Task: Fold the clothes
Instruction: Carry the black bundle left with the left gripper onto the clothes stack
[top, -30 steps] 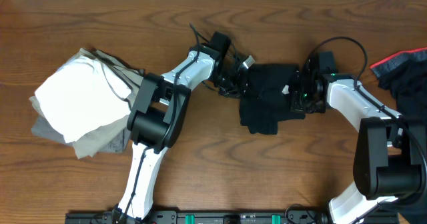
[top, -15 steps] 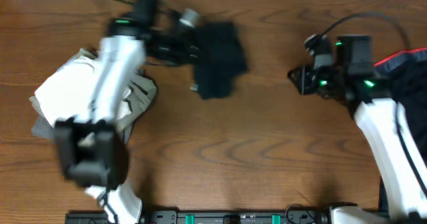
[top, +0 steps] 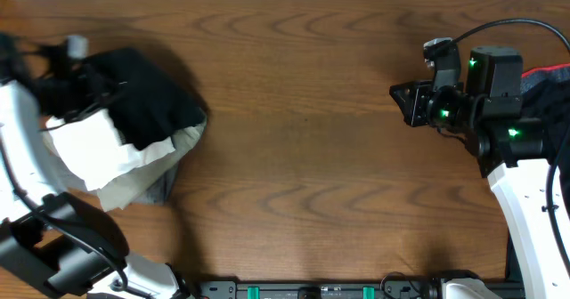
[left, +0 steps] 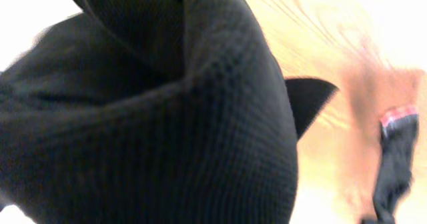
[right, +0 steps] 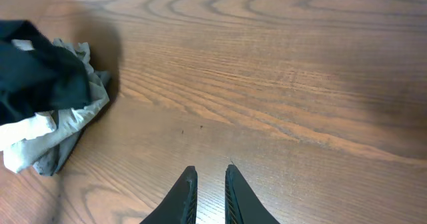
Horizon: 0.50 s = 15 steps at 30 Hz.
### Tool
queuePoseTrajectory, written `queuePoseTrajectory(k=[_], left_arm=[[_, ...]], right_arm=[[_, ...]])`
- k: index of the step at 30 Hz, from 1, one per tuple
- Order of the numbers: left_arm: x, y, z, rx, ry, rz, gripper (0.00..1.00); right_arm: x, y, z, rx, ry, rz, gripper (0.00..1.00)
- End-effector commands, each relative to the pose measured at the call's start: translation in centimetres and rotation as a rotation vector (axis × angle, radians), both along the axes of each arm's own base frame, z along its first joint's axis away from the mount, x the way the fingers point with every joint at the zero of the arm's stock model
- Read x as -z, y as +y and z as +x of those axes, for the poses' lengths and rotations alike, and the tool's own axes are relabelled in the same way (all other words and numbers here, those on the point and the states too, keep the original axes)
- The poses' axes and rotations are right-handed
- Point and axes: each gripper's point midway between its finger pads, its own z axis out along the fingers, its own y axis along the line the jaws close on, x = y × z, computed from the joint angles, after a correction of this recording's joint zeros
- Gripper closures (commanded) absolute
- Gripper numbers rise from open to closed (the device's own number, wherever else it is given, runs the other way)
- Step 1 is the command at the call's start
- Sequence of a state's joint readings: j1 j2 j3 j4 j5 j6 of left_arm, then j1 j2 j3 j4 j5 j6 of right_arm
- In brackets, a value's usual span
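Note:
A black garment [top: 147, 99] hangs from my left gripper above a pile of white and grey clothes [top: 102, 161] at the table's left end. My left gripper [top: 73, 66] is at the garment's far-left edge, blurred. In the left wrist view the black garment [left: 147, 124] fills the frame and hides the jaws; it looks held. My right gripper [top: 403, 101] hovers over bare table at the right, empty, its fingers [right: 210, 169] nearly together with a thin gap. The right wrist view shows the black garment [right: 33, 71] above the pile [right: 63, 127] far off.
A heap of red and dark clothes [top: 545, 78] lies at the right edge, behind my right arm. The wooden table [top: 303, 157] stretches between the two arms. The table's far edge runs along the top of the overhead view.
My left arm has swung the black garment from the table's middle to the left and over the white and grey pile. My right gripper let go of it and rose.

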State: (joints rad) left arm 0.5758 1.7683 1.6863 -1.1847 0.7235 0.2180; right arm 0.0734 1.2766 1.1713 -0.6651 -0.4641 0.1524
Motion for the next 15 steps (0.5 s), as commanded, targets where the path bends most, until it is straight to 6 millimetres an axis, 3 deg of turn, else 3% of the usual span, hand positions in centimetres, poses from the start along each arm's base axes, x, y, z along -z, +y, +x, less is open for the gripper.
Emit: queuePoseTrajectory(k=[1,4,7,10,11,13,14,15], left_arm=[[0.7,4.1,-1.1,-0.077,0.015,0.048,0.94],[2.5,6.7,-2.4,-0.162,0.096,0.061,0.9],[5.2,8.9,-3.9,-0.288,0.24,0.076,0.77],[7.2,10.2,-5.4,-0.391,0.375,0.107,0.55],[7.5,10.5,-5.8,-0.421,0.408,0.113,0.42],[7.6,10.8,-6.0,-0.46,0.429,0.115,0.29],[7.3,10.8,-6.0,-0.472,0.427,0.114,0.07],[6.8,10.8,-6.1,-0.478,0.426,0.114,0.02]], right_arm=[[0.2,0.2,-0.1,0.009,0.023,0.024,0.87],[0.2,0.2,0.0,0.015,0.023,0.029,0.87],[-0.1,0.2,0.2,0.022,0.012,0.037,0.87],[-0.3,0.2,0.4,0.035,0.014,0.052,0.87],[-0.3,0.2,0.4,0.036,0.016,0.053,0.87],[-0.2,0.2,0.3,0.036,0.018,0.054,0.86],[-0.2,0.2,0.3,0.036,0.02,0.053,0.86],[-0.2,0.2,0.3,0.036,0.022,0.053,0.86]])
